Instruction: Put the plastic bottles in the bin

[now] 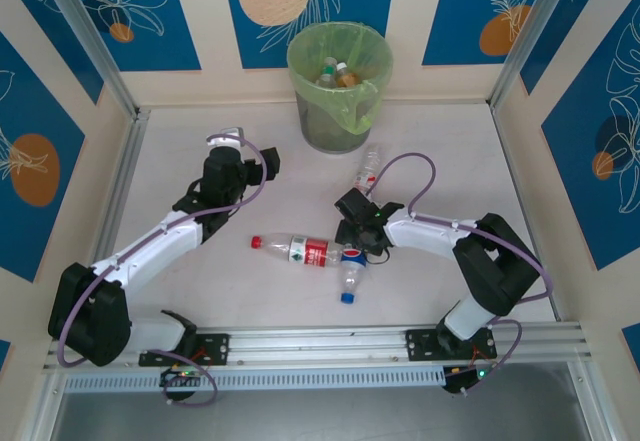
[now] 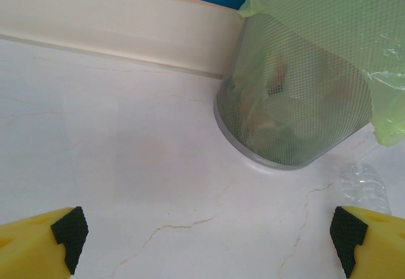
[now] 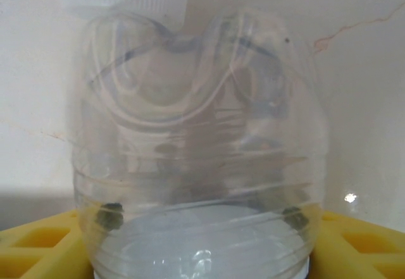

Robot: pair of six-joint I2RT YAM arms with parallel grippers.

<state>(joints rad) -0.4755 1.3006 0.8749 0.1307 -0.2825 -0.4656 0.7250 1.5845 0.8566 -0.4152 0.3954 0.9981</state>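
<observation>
While the left gripper [image 2: 205, 231] hangs with its fingers wide apart over the table [image 2: 126, 165], close to the bin [image 1: 340, 86], the right gripper [image 1: 357, 206] is closing around the lower body of a white-capped bottle [image 3: 202, 133] near the bin. Beside the right gripper, a red-capped bottle [image 1: 300, 249] and a blue-capped bottle [image 1: 350, 281] lie on the table. A few binned bottles [image 1: 335, 71] sit inside the green liner.

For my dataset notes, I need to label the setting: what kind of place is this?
Probably a robot test cell, not a home: two arms bolted to a rail, metal frame posts holding printed blue panels, a staged bin and bottles.
</observation>
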